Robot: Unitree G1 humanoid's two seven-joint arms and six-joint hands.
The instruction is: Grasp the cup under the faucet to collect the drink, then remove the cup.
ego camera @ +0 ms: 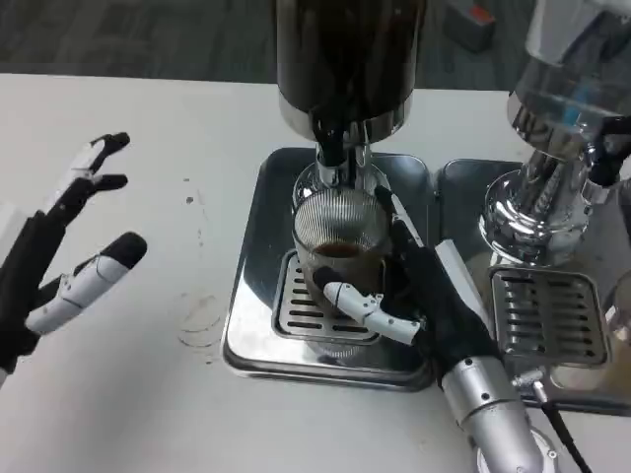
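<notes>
Right hand: my right hand (419, 286) wraps around the cup (341, 258), one white finger (367, 307) curling across its front low down, other fingers reaching up along its right side.
Right forearm: my silver forearm (498, 419) comes in from the lower right edge, over the front corner of the tray.
Cup: clear and ribbed, upright, with dark brown drink in its lower part; it stands on the slotted grate (301, 305) directly under the faucet (335, 158).
Faucet: a dark spout hanging from the chrome base of the dark dispenser (345, 59), its tip just above the cup's rim.
Tray: a shiny metal drip tray (258, 241) holds the grate and the cup on the white table (148, 414).
Second dispenser: a chrome-based dispenser (552, 187) stands to the right on its own tray with a grate (542, 310).
Left hand: my left hand (64, 251) hangs over the table at the left edge, well apart from the tray, fingers spread and holding nothing.
Table marks: faint ring stains (202, 320) lie just left of the tray.
</notes>
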